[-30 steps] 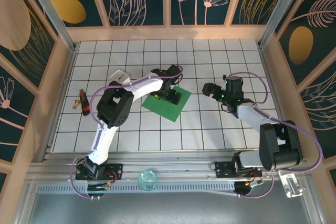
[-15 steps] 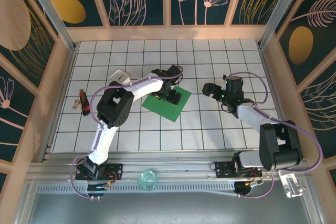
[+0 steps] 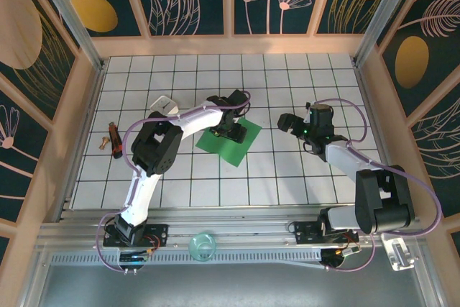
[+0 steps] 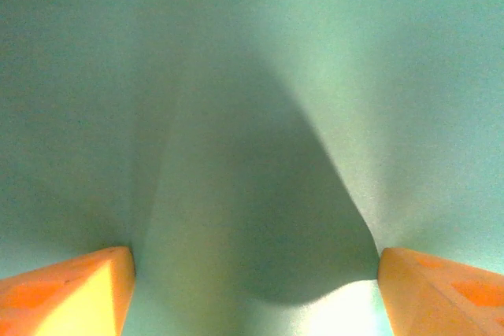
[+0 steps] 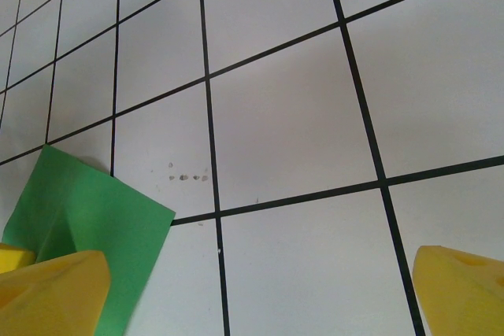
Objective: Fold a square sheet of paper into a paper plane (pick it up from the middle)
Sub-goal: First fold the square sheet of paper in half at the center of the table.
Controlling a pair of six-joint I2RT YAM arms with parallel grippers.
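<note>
Square sheet of paper [image 3: 224,147] lies on the tiled table [image 3: 302,77], centre-left, turned like a diamond. Left gripper [image 3: 231,130] is down on its middle. In the wrist view its orange fingertips [image 4: 63,293] stand apart on the paper, with a soft ridge humped up between them, not pinched. Right gripper [image 3: 285,122] hovers to the right of the sheet, yellow jaws spread wide over bare tile, holding nothing. One corner of the sheet shows at the lower left of its view. Risks for you, as I judge them: if the ridge is too shallow when the jaws meet, the pads may slide off and flatten it, leaving you nothing to lift. If the tips drag unevenly, the sheet may skate or twist across the smooth tile. A hard pinch may set a stray crease off the centre line and spoil your later folds.
</note>
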